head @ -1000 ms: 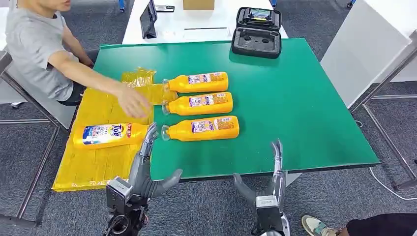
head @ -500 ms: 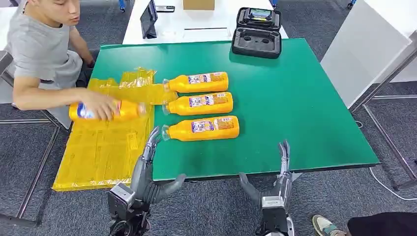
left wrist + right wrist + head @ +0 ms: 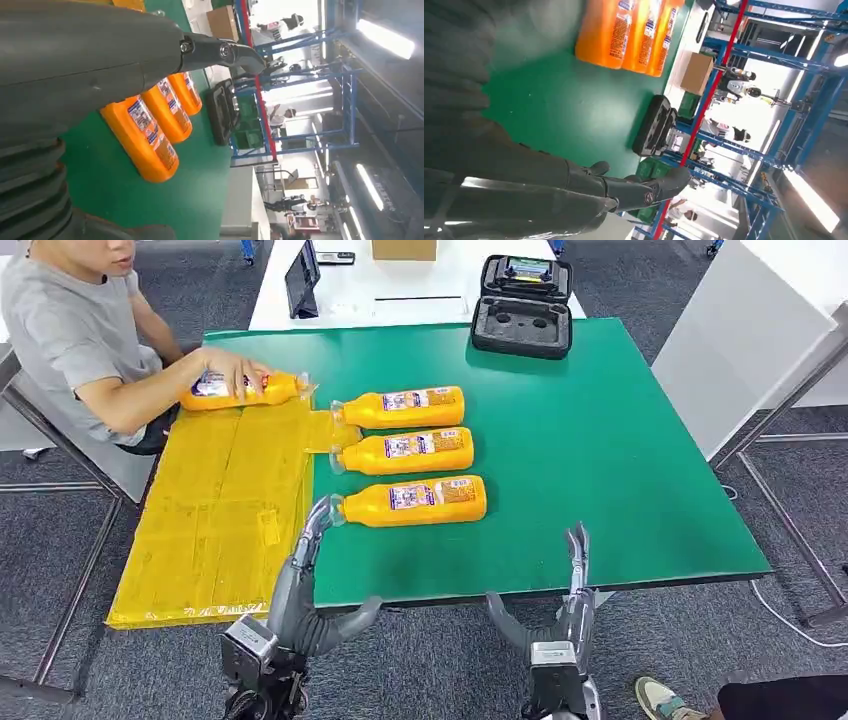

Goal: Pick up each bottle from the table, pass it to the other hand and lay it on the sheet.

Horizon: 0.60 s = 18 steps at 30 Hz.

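Three orange bottles lie side by side on the green table [image 3: 600, 440], caps toward the yellow sheet [image 3: 215, 510]: the far one [image 3: 400, 407], the middle one [image 3: 402, 451] and the near one [image 3: 410, 501]. The same bottles [image 3: 142, 137] show in the left wrist view and again [image 3: 624, 30] in the right wrist view. My left hand [image 3: 300, 585] is open at the table's front edge, its fingertips just short of the near bottle's cap. My right hand [image 3: 560, 615] is open below the front edge, holding nothing. A seated person at the far left holds a fourth orange bottle [image 3: 240, 390] at the sheet's far end.
A black open case [image 3: 522, 302] sits at the table's far edge. A white desk behind carries a dark tablet [image 3: 300, 280] and a cardboard box [image 3: 404, 249]. A white panel [image 3: 740, 330] stands to the right. A shoe [image 3: 655, 700] shows on the floor at bottom right.
The person lifted the fourth bottle off the sheet's near part and carried it to the sheet's far end. My left hand reached slightly forward toward the near bottle's cap; my right hand hardly moved.
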Available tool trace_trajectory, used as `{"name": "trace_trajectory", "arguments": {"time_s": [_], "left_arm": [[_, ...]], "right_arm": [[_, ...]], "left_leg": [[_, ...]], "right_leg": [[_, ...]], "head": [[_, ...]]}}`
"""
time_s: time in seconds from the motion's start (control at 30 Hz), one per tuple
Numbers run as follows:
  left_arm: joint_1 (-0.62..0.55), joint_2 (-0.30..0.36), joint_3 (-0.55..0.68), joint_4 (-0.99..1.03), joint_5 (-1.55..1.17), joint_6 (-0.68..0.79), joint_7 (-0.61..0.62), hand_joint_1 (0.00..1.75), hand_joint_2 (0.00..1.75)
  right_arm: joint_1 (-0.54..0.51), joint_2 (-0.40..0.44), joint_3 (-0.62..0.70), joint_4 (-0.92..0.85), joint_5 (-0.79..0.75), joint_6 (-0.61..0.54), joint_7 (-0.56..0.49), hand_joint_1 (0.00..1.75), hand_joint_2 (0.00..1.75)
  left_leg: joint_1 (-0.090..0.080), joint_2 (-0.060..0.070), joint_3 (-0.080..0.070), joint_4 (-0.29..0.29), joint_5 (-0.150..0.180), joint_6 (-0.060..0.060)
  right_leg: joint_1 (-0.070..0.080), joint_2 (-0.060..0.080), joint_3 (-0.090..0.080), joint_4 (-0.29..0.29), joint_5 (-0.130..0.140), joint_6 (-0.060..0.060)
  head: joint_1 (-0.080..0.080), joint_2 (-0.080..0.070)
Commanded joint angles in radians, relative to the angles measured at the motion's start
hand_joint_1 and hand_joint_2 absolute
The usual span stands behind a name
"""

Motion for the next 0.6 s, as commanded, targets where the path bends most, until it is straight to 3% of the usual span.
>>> {"name": "trace_trajectory", "arguments": {"time_s": [0.03,0.43,0.6], "left_arm": [[-0.038,0.003,-0.006,0.038,-0.017,0.008,0.0,0.0,1.75],[-0.035,0.002,-0.009,0.039,-0.016,0.014,-0.002,0.0,1.75],[-0.046,-0.01,0.013,0.078,-0.054,0.078,0.05,0.0,1.75]], "right_arm": [[-0.024,-0.012,-0.037,-0.003,0.012,0.01,0.018,0.0,1.75],[-0.02,-0.015,-0.06,-0.006,0.022,0.015,0.021,0.0,1.75],[-0.03,-0.003,-0.101,0.019,-0.01,0.057,0.04,0.0,1.75]], "left_leg": [[0.0,0.0,0.004,-0.001,-0.001,0.0],[-0.001,0.0,0.005,-0.002,-0.001,0.0],[-0.001,0.0,0.008,-0.002,-0.002,0.0]], "right_leg": [[0.0,-0.001,0.004,-0.001,-0.001,0.0],[0.0,-0.002,0.005,-0.001,-0.002,0.0],[0.0,-0.002,0.009,-0.002,-0.003,0.0]], "head": [[0.0,0.0],[0.0,0.0],[0.0,0.0]]}}
